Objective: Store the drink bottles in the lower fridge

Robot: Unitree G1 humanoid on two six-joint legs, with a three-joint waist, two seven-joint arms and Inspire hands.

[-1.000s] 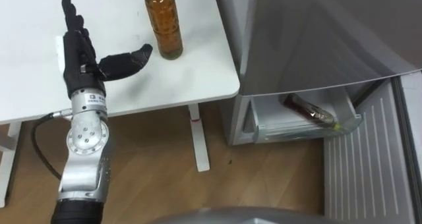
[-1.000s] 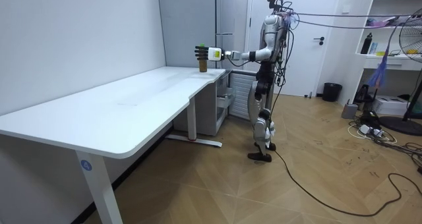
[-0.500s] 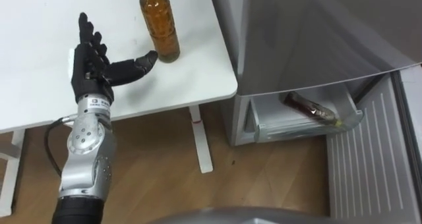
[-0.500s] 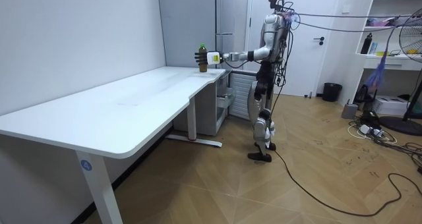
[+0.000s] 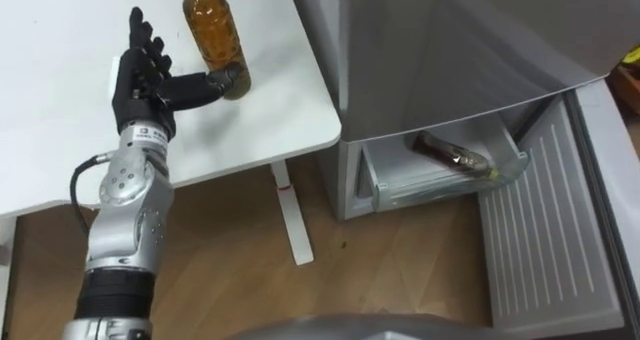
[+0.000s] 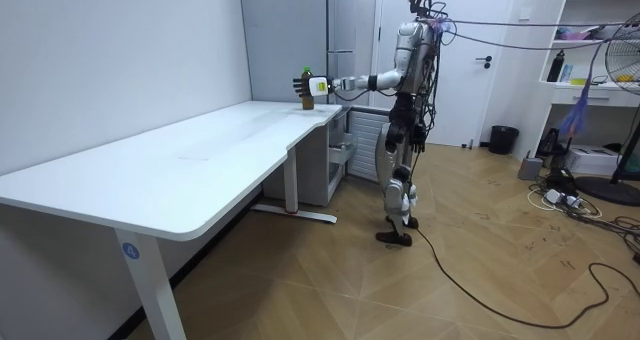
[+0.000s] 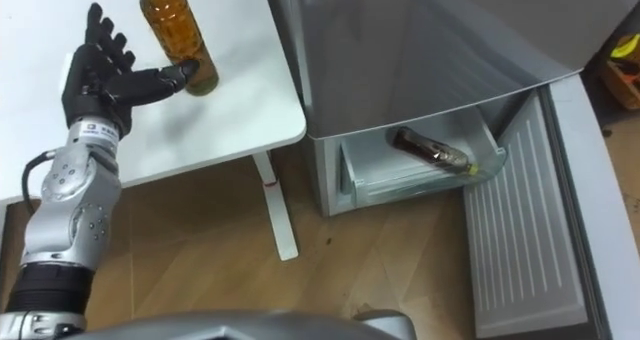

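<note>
The left hand [image 5: 140, 80] has been moving in, fingers straight and apart, thumb now in front of the green-capped plastic bottle of amber drink [image 5: 213, 35] standing near the white table's [image 5: 60, 130] corner. Full and smooth, it is likely calling for a firm wrap around its middle.

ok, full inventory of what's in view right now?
desk: one, white, left of view
fridge: one, grey, right of the desk, lower drawer pulled out
tea bottle: one, amber with green cap, upright on the desk near its right edge
second bottle: one, dark, lying in the lower drawer
left hand: one, black, open, thumb in front of the tea bottle
right hand: one, at the robot's side, room view
</note>
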